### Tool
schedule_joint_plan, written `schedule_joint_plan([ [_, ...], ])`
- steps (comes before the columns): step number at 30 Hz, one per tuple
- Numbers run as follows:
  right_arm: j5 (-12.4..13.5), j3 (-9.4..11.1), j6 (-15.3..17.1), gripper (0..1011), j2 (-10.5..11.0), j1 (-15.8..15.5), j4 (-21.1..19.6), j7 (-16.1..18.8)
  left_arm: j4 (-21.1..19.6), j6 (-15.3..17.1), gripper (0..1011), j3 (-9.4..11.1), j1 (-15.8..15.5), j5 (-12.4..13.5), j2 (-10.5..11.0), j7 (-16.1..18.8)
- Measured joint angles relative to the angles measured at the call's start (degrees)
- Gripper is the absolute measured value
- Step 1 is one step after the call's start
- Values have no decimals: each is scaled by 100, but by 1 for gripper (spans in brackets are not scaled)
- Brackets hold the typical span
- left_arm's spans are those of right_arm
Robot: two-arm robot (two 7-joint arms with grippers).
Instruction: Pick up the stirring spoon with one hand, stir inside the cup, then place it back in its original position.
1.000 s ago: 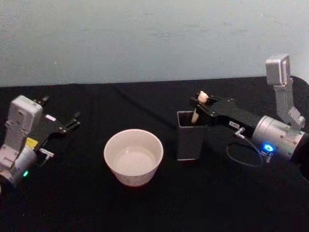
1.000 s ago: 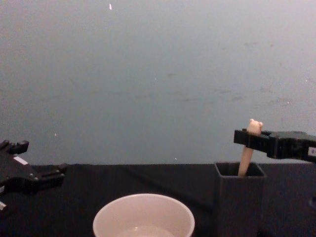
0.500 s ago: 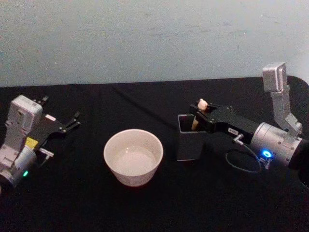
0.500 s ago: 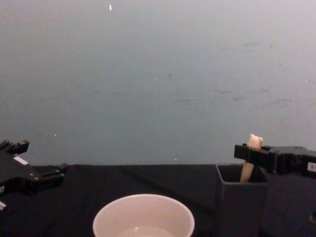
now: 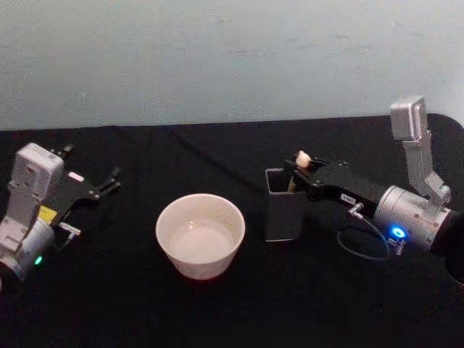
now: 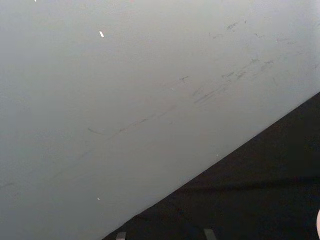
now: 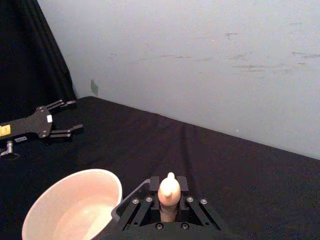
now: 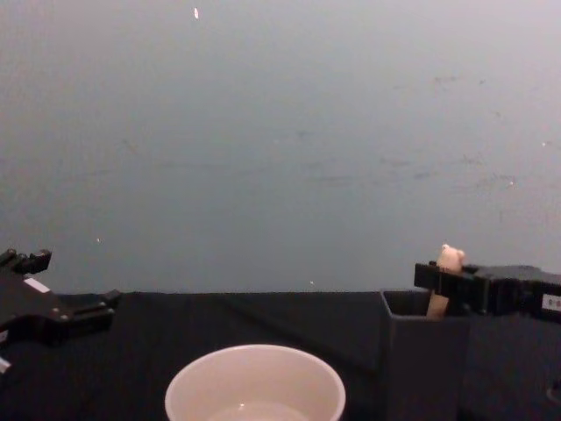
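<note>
The cup [image 5: 200, 235] stood nearest, at the centre of the black table [image 5: 217, 312], wide and cream-white with a pale bottom showing and no spoon in it; just to its right, and close beside it, stood the dark grey square holder [image 5: 283, 214]; the stirring spoon [image 5: 297, 168] was upright inside that holder, only the top of the cream handle and its animal-head knob above the rim; over the last second the spoon had sunk steadily, more of the handle having shown above the rim earlier, so it had been lowered into the holder; the right gripper [image 5: 298, 174] came in from the right, level with the holder's top, its jaws closed on the handle just under the knob, seen plainly in the right wrist view with the knob [image 7: 169, 191] between the dark fingers [image 7: 134, 207]; the right arm had dropped straight down with it; judgement: the spoon was going back to its place, release not yet made, so the task was near its end provided stirring had been done, which these pictures did not settle; the left gripper [image 5: 107, 183] lay parked far left, well apart from the cup, prongs spread with nothing between them, unchanged across the second; beyond was the pale wall [image 5: 217, 58].
</note>
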Motion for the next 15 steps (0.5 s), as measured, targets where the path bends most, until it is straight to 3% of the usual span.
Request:
schedule_joint_plan([
  [12,0,6,-4,203,4,0,-1,0,0,0,1001,0,0,0,0,0],
  [15,1,7,-6,272,4,0,-2,1,0,0,1001,0,0,0,0,0],
])
